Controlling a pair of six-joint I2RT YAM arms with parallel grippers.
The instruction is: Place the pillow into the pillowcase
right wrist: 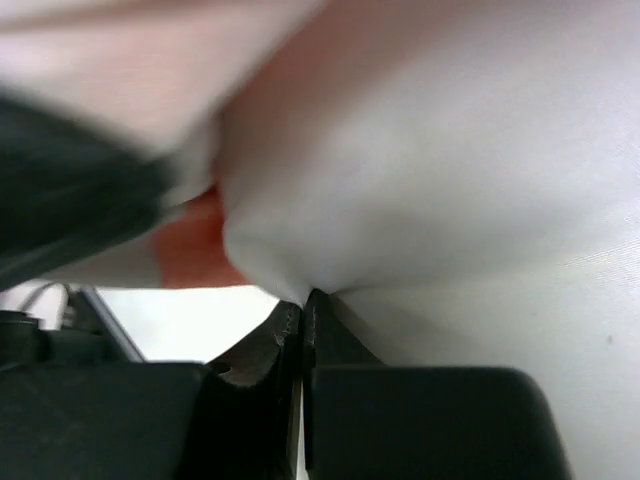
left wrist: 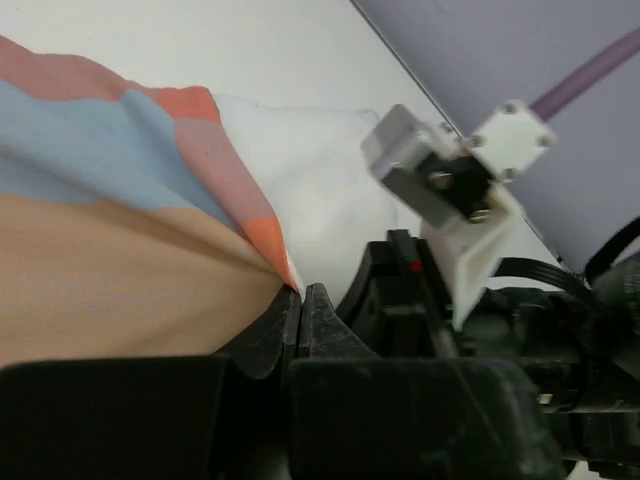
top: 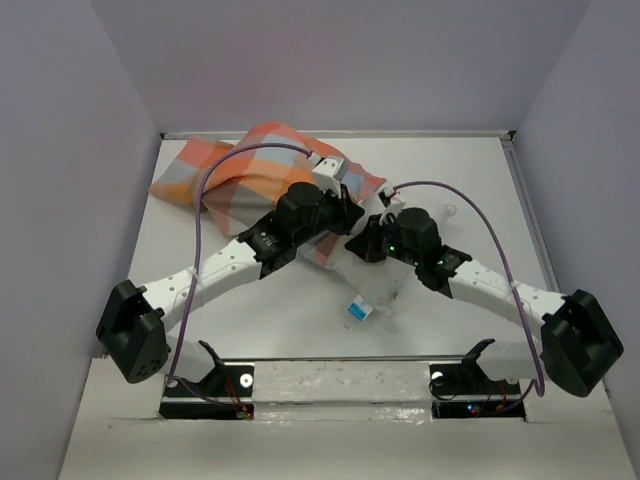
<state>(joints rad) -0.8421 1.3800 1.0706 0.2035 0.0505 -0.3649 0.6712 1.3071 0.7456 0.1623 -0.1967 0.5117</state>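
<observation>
The checked pillowcase (top: 240, 170) lies at the back of the table, left of centre. The white pillow (top: 385, 285) pokes out of its near right end toward me. My left gripper (top: 345, 215) is shut on the orange edge of the pillowcase (left wrist: 120, 200), its tips (left wrist: 300, 295) pinching the hem beside the white pillow (left wrist: 300, 170). My right gripper (top: 365, 240) sits just to the right of the left one. In the right wrist view it (right wrist: 303, 300) is shut on a pinch of the pillow (right wrist: 450, 150), with a bit of orange pillowcase (right wrist: 190, 245) to the left.
A small blue and white tag (top: 358, 310) hangs at the pillow's near end. Purple walls enclose the table on three sides, with a rail (top: 420, 133) along the back edge. Purple cables (top: 215, 190) arch over both arms. The right arm's wrist camera (left wrist: 450, 170) is close to my left gripper.
</observation>
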